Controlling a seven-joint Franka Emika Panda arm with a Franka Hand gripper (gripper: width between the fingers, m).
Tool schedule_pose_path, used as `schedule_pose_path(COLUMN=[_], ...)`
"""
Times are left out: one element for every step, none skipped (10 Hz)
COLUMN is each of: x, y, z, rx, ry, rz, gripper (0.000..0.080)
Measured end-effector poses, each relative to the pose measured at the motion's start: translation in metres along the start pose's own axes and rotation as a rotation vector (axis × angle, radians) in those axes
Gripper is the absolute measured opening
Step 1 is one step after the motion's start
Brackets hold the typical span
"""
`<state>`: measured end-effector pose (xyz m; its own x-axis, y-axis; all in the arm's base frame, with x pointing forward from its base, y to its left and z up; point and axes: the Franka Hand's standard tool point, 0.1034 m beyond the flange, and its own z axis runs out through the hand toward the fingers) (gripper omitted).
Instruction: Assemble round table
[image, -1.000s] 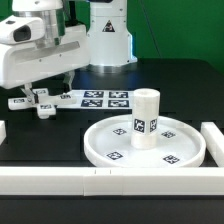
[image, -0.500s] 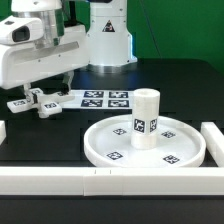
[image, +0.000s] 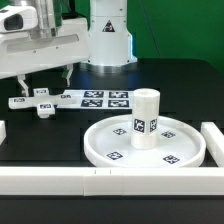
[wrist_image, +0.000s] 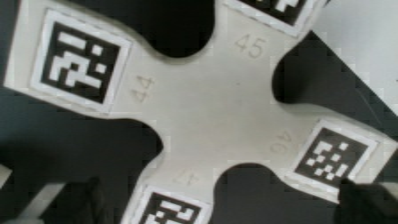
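Reaching for the cross-shaped piece (image: 38, 100)
Exterior view: the gripper (image: 44, 80) hovers, jaws spread wide and empty, over the piece just beside the marker board (image: 100, 98). Wrist view: the piece (wrist_image: 205, 110) fills the frame; next probably a straight descent, then a centred grasp.

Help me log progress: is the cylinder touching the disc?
Touching. The exterior view shows the cylinder standing upright, its base resting on the disc.
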<state>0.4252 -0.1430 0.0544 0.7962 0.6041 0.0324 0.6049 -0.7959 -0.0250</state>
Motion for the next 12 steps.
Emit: schedule_pose_path(x=[0.0,0.0,-0.001,-0.001,-0.001,-0.001,-0.001,-0.001,-0.009,-0.012,-0.013,-0.017], y=[0.0,0.0,-0.003,-0.004,-0.004,-0.004,-0.004,-0.004,-0.002,-0.003,-0.002,-0.003], z=[0.0,0.001,0.003,0.004,0.004,0.004,0.004,0.004,0.008,0.011,0.012,0.014], rx=[0.001,0.002,0.011,0.023,0.022,0.023,0.023,0.024,0.032,0.038,0.028,0.023], ry=[0.0,-0.001,-0.018,-0.027,-0.026,-0.027,-0.027,-0.027,-0.028,-0.033,-0.029,-0.028], rz=[0.0,-0.002,-0.097,-0.129,-0.122,-0.122,-0.122,-0.127,-0.279,-0.313,-0.333,-0.344], gripper=[0.0649,0.0649,0.0649,0.0649,0.0649,0.0649,0.0649,0.0649,0.0649,0.0649,0.0649,0.0649])
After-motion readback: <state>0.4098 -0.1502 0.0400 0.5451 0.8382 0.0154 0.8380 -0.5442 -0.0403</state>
